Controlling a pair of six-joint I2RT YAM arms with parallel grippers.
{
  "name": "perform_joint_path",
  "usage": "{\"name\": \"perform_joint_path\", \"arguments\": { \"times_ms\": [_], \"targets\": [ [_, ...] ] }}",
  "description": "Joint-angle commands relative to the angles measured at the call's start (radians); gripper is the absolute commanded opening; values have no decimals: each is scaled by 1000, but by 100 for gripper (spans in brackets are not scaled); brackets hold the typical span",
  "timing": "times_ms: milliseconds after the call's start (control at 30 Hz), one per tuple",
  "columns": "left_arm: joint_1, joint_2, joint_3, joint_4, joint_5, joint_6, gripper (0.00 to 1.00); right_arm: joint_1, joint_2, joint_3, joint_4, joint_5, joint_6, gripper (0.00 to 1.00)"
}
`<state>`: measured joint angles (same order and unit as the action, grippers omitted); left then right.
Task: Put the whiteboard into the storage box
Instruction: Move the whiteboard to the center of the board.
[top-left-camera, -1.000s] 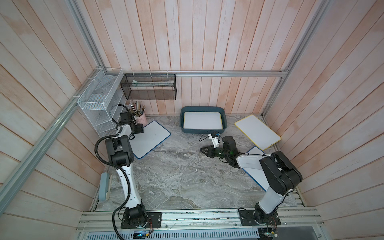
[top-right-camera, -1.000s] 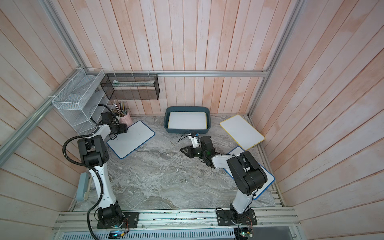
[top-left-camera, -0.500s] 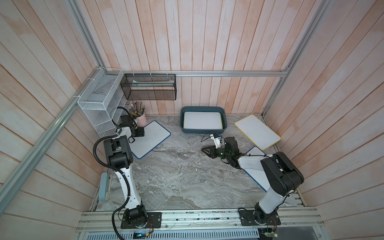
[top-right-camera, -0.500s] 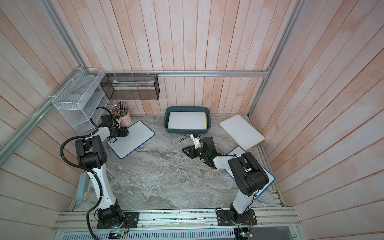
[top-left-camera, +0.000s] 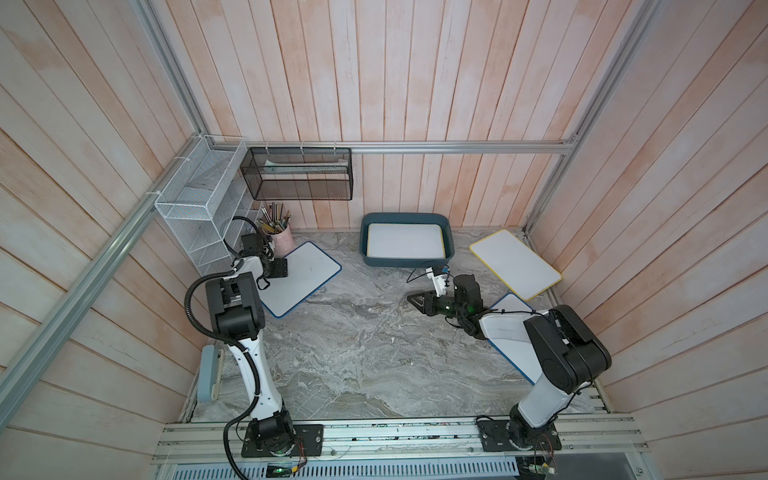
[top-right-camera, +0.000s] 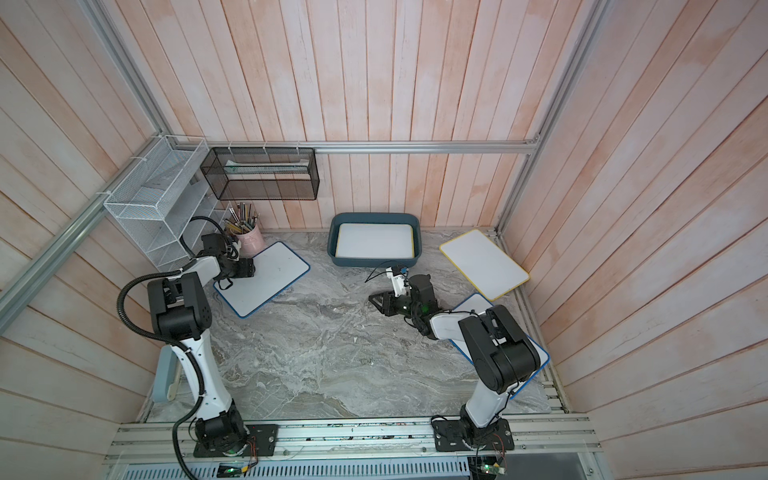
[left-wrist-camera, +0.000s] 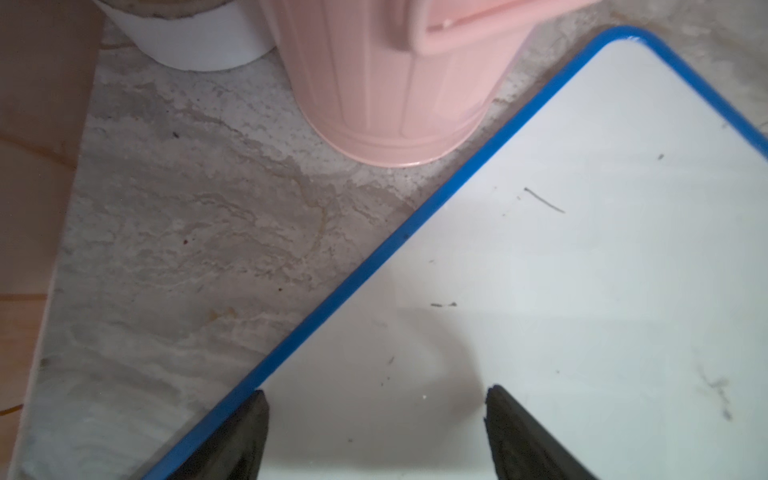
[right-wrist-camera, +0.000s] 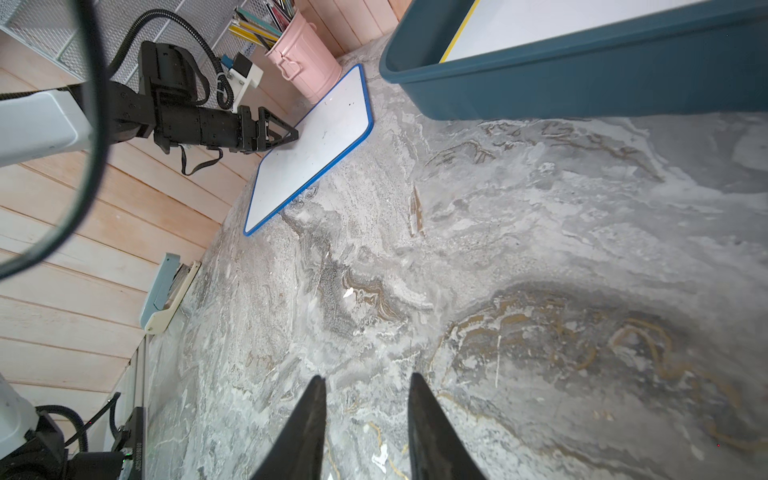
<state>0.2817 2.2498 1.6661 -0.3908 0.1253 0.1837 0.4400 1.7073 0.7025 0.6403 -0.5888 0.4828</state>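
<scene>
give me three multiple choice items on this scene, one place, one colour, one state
1. Where is the left gripper? A over the blue-edged whiteboard beside the pink cup; B raised high in the air; C folded back by its base.
2. What colour edges the whiteboard lying in the storage box? A blue; B yellow; C red.
3. How are the left fingers? A closed on the board's edge; B closed tight, empty; C apart, holding nothing.
1 A, the wrist view looks down on that board by the cup; 2 B, a yellow strip lines one side; 3 C, bare board shows between them.
</scene>
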Motion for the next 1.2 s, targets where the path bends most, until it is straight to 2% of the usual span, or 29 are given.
{"name": "perform_joint_path", "arguments": {
  "times_ms": [0,133,233,433,667,867,1167],
  "targets": [
    [10,28,20,-39,-73,-4,84,-10,-26,-19,50,-20,21,35],
    [-29,47,23,-47,-190,4,84,-18,-20,-22,67,-35,35,34],
    [-33,67,30,-56,-192,-8,84,-22,-21,-29,80,-38,43,35],
    [-5,107,80,-124,-138,-23,84,-33,-32,-41,92,-36,49,35],
    [41,137,128,-193,34,-18,83,-44,-32,-53,114,-43,66,35],
    [81,140,142,-222,126,-13,83,-50,-42,-62,126,-45,71,34],
    [70,123,113,-240,108,-14,83,-68,-52,-83,157,-48,89,34]
  ]
}}
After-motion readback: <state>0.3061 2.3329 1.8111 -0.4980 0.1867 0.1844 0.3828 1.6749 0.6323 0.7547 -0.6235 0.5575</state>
